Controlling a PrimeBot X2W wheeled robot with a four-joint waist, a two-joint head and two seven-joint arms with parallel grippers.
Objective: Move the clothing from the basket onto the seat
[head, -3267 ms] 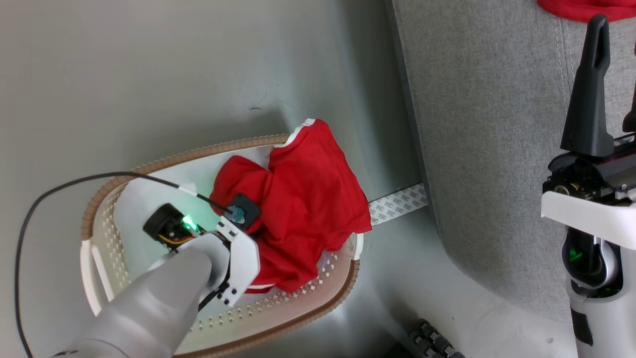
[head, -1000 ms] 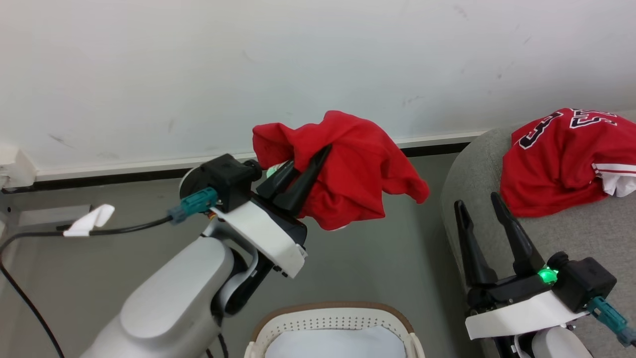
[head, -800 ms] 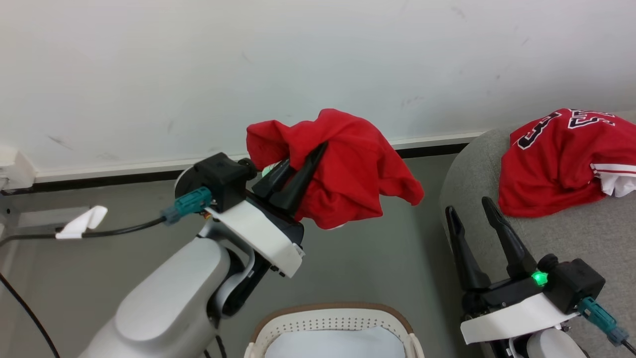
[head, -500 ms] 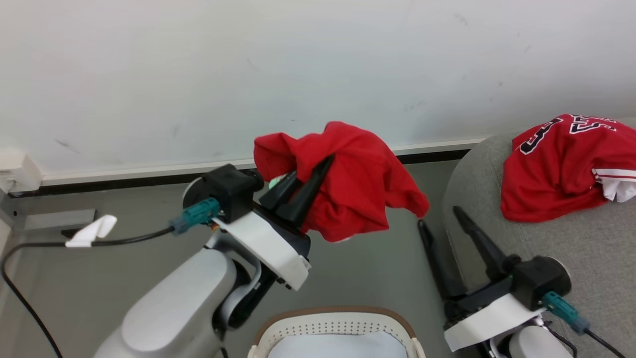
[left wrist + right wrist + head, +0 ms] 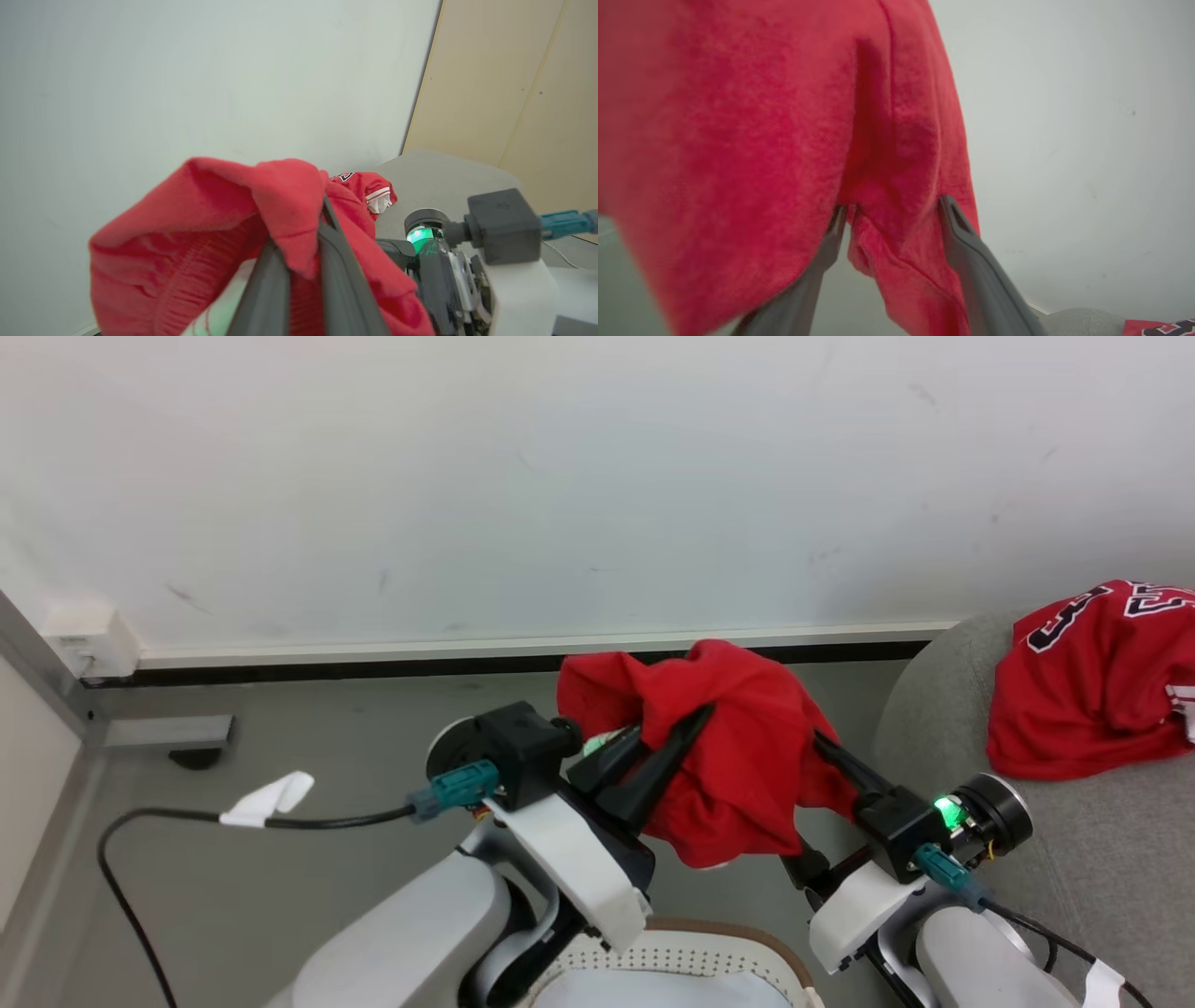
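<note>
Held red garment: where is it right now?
The garment hangs mid-frame in the head view, clamped in the left pincer, the open right pincer straddling its right-hand fold, just left of the seat.

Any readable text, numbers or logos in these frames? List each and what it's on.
Lying jersey on the seat: black, white-outlined characters along its top edge, folded and cut by the frame edge; not readable.
Same jersey in both wrist views: print too small to read.
Held jersey: no print showing.
White tag on the cable: no writing visible.
</note>
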